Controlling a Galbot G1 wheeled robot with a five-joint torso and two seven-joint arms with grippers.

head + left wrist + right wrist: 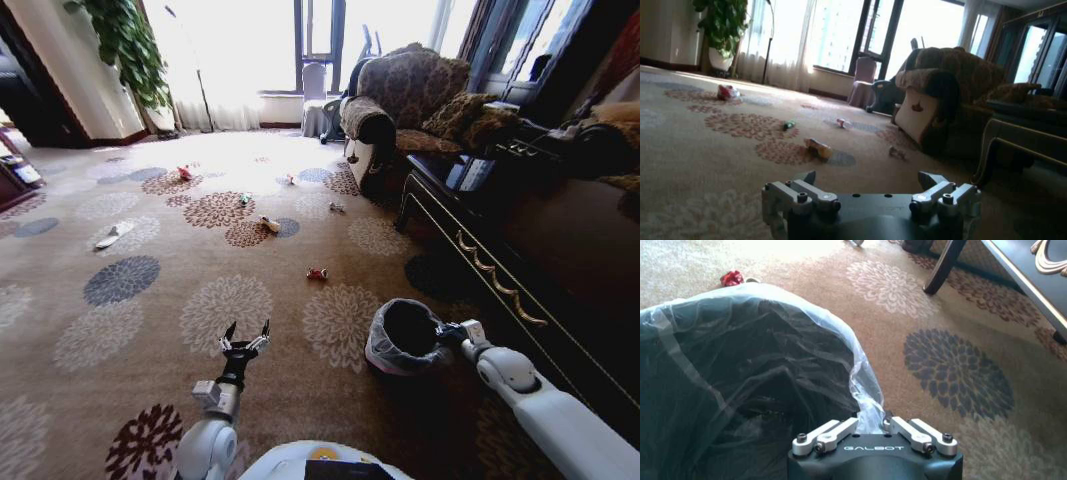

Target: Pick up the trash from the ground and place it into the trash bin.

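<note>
Right hand (870, 426) is clamped on the liner rim of the trash bin (405, 338), left hand (246, 338) spread apart, low over the carpet — nearest trash, the red wrapper (317, 273), lies ahead, so I'd carry the bin level and close in slowly.

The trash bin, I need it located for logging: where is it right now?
In the head view the trash bin sits on the carpet at the robot's right front, its lined rim pinched by the right gripper, beside the dark cabinet.
</note>
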